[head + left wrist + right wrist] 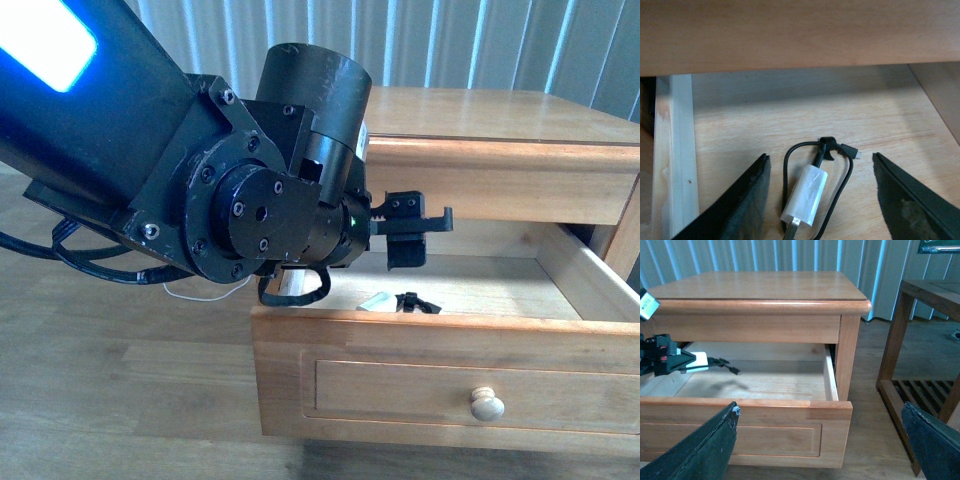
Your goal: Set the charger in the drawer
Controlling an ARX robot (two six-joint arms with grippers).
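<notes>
The charger [805,195], a white plug block with a thin black cord looped round it, lies on the pale floor of the open drawer [790,120]. My left gripper [819,157] is open and hangs just above the charger, with one finger on each side and neither touching it. In the front view the left gripper [410,225] reaches over the drawer [430,325], and the charger [385,300] lies below it. My right gripper [819,407] is open and empty in front of the drawer front [765,440]. From there the charger [699,361] shows inside, by the left gripper [665,357].
The drawer front has a round knob [487,403]. The cabinet top [480,115] overhangs the back of the drawer. A dark wooden side table [920,340] with a slatted shelf stands beside the cabinet. A thin white cable [200,293] lies on the wood floor.
</notes>
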